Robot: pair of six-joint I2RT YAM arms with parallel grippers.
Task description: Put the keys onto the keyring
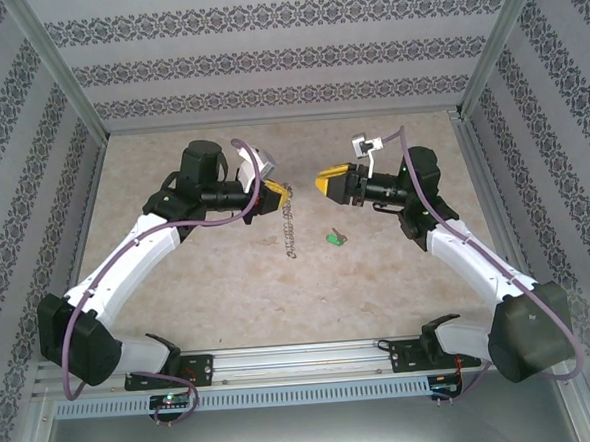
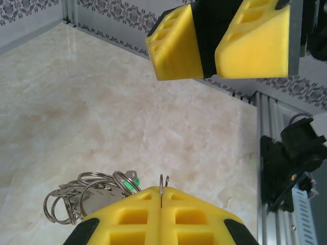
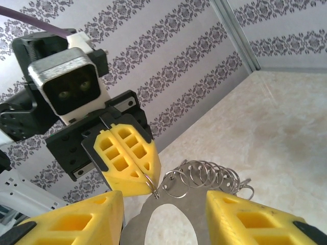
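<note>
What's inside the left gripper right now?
The keyring, its thin loop poking from the shut left gripper, the rest dangling below. The clamped part itself is covered.

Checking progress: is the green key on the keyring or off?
Off: the green key lies on the table, apart from the hanging keyring.

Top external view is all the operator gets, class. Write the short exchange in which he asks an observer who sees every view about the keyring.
Operator: Is the left gripper truly holding the keyring?
Observer: Yes. The left wrist camera shows its jaws shut on one thin wire loop of the ring.
Operator: What is that hanging chain made of?
Observer: The right wrist camera shows many small rings strung together, plus a flat metal plate with an oval hole.
</note>
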